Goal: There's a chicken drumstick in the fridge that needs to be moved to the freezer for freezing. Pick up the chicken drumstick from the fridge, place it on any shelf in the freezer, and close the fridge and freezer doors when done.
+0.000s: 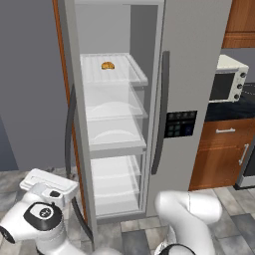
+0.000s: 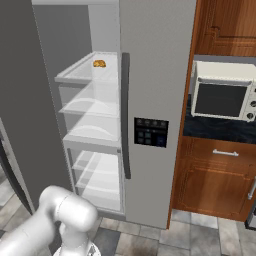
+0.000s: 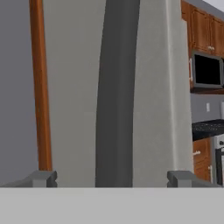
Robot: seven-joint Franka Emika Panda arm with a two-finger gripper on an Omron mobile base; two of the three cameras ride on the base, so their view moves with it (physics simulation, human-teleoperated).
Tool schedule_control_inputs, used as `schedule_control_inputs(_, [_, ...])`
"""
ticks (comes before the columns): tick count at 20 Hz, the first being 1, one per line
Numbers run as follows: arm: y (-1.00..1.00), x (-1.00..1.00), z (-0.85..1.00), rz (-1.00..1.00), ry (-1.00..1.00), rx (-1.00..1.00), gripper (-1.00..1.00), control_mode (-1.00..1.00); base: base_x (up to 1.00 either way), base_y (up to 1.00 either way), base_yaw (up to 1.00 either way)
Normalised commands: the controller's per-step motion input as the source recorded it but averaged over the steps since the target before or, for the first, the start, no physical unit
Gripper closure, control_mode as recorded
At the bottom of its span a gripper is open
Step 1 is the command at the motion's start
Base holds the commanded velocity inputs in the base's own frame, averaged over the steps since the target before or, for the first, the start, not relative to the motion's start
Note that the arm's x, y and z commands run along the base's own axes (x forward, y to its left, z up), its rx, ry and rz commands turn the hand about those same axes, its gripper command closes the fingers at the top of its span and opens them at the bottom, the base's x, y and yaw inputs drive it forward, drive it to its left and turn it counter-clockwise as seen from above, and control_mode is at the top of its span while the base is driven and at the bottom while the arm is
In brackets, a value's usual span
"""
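The fridge (image 1: 114,134) stands open, showing clear glass shelves and transparent drawers. Its door (image 1: 69,74) is swung out toward me, edge-on. On the top shelf lies a golden-orange bun-like item (image 1: 107,65) (image 2: 99,63). This is the chicken drumstick. The second door (image 1: 189,89), with a black dispenser panel (image 1: 180,123) and a dark bar handle (image 1: 160,114), is closed over the freezer. My gripper (image 3: 111,178) is open and holds nothing. Its fingertips (image 3: 43,178) stand wide apart, facing the open door's dark handle (image 3: 116,87). The hand (image 1: 48,182) sits low, left of that door.
A white microwave (image 1: 226,79) (image 2: 222,97) sits on a dark counter right of the unit, above brown wooden cabinets (image 1: 221,154). More wooden cabinets (image 2: 225,25) hang above. A grey wall (image 1: 25,74) lies to the left, and the floor is grey tile (image 1: 234,214).
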Motion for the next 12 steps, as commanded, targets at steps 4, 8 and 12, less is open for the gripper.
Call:
schedule_control_inputs(4, [0.03,0.04,-0.33,-0.06,0.02,0.0,-1.0,-1.0,0.0,0.0,0.0])
schedule_control_inputs(8, [0.03,0.03,-0.33,-0.09,0.05,-0.01,-1.0,-1.0,0.0,0.0,0.0])
schedule_control_inputs(12, [-0.23,0.0,-0.07,-0.09,0.0,0.0,-1.0,-1.0,0.0,0.0,0.0])
